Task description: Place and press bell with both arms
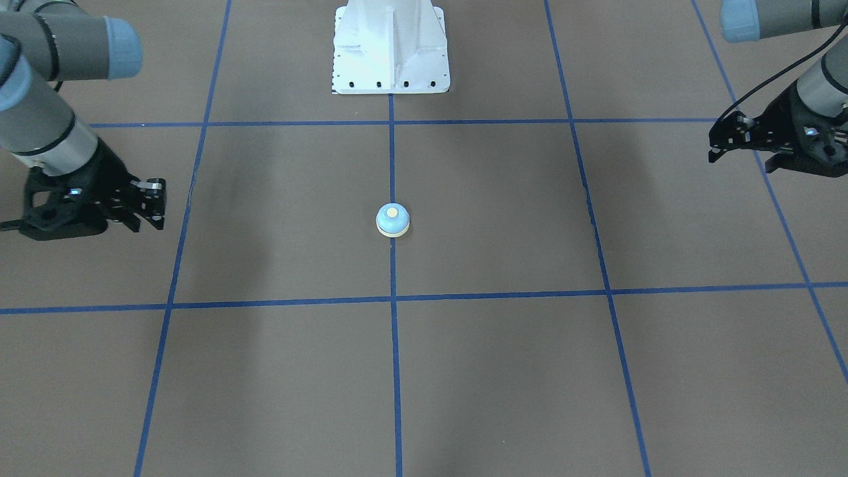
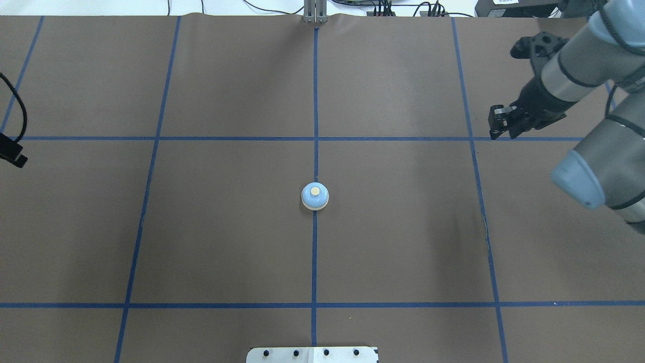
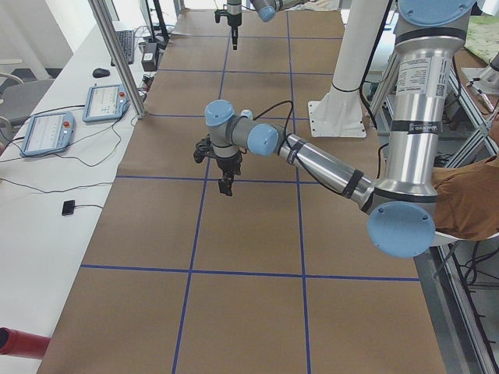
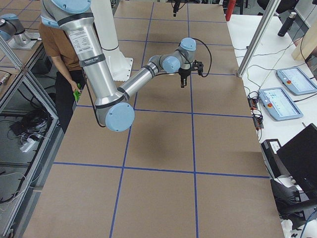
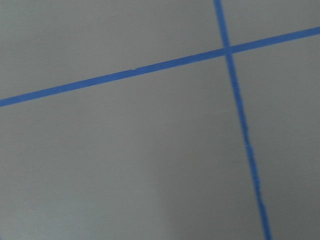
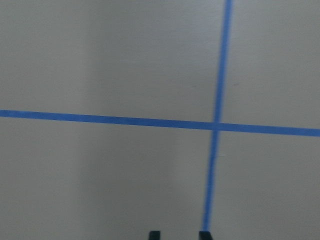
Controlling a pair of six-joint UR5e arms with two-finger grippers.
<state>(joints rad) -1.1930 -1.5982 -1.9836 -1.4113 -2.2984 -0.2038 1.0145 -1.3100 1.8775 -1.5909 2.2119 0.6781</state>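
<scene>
The light-blue bell (image 1: 392,220) with a cream button stands upright on the brown table, on the centre tape line; it also shows in the overhead view (image 2: 315,196). No gripper touches it. My right gripper (image 1: 158,202) hovers far off at the table's side, jaws apart and empty; it also shows in the overhead view (image 2: 496,123), and its fingertips (image 6: 155,234) peek into the right wrist view. My left gripper (image 1: 714,147) hovers at the opposite side, jaws apart and empty. The left wrist view shows only table and tape.
The white pedestal base (image 1: 391,50) stands at the robot's edge of the table. Blue tape lines (image 1: 392,298) divide the brown table cover into squares. Teach pendants (image 3: 51,128) and cables lie on the white bench beyond the table's far edge.
</scene>
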